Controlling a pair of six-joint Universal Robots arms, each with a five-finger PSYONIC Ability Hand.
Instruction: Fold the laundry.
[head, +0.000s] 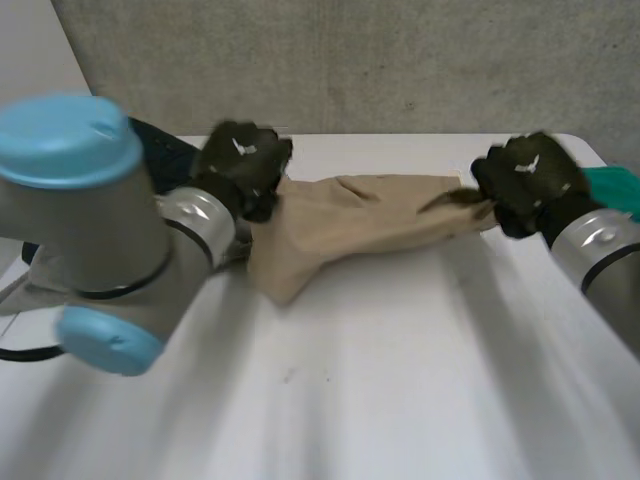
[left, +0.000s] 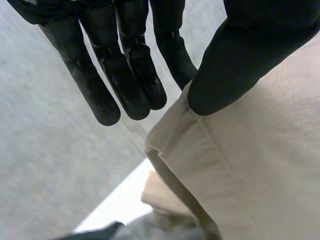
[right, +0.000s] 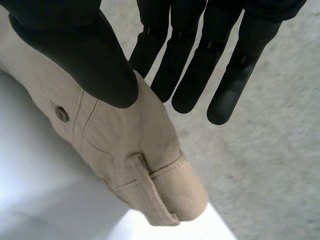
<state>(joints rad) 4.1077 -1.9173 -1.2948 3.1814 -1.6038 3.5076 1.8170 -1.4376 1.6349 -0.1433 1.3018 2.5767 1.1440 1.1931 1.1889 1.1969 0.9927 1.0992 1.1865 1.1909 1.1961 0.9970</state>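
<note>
The left arm (head: 85, 220) loomed closest. The left robot hand (head: 240, 162) pinched one end of the tan garment (head: 350, 225) between thumb and fingers. The right robot hand (head: 525, 180) pinched its buttoned waistband end likewise, and the cloth spanned between them over the table (head: 400, 380).

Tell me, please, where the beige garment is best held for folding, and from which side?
Probably at both ends of the beige garment, as now: the right hand pinches the waistband by the button, the left hand a stitched edge. Come from the outer ends, since the cloth hangs slack between.
</note>
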